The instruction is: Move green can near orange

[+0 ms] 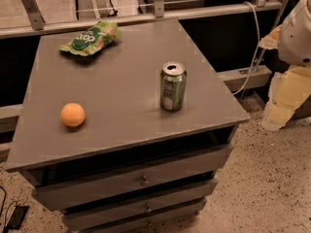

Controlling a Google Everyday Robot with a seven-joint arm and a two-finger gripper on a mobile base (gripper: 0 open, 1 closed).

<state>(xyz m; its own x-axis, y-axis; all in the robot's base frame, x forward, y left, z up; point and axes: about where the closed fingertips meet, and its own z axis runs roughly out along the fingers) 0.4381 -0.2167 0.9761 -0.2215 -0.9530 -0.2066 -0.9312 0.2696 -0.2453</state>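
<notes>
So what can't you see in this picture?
- Gripper: only part of it shows, cut by the right edge.
- Green can: label writing too small to read.
- Drawers: insides hidden behind their fronts; the lowest cut by the bottom edge.
- Orange: underside hidden against the cabinet top.

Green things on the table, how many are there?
2: the green can stands near the right edge of the table, the green snack bag lies at the back left. None seem hidden. The gripper is partly out of view.
</notes>
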